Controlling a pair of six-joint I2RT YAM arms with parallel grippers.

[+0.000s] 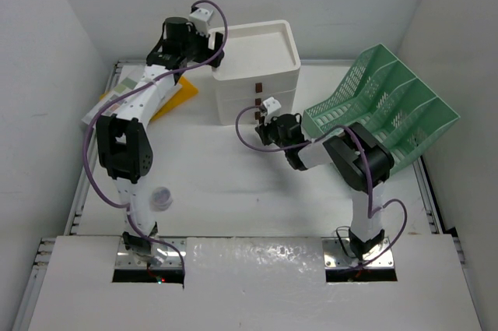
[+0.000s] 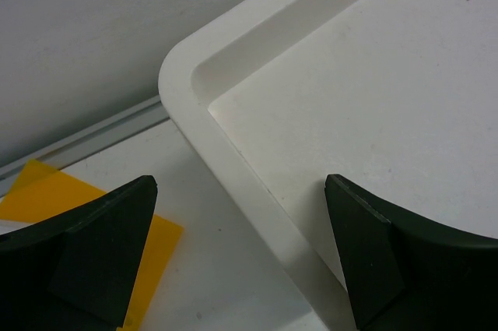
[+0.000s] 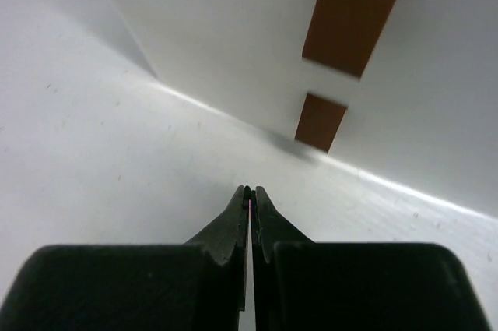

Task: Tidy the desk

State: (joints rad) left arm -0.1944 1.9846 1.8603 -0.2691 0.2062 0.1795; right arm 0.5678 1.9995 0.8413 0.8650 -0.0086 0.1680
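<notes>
You have on the worktop [image 1: 233, 179] one drawer unit [image 1: 257, 66], one green rack [image 1: 389, 109], one yellow sheet [image 1: 180, 91] and one small clear round item [image 1: 161, 198] near left.

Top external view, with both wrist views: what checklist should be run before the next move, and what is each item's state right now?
1. Empty left pincer: ok. Its jaws are wide with nothing between them, above a top corner of the drawer unit.
2. Empty right pincer: ok. It is shut on nothing, low over the desk.
3. Gap to the brown handle: ok. The right pincer points near it without touching.
4. Tidied yellow sheet: not ok. It lies on the desk beside the unit.
5. Free slots in the green rack: ok. None look filled.
</notes>
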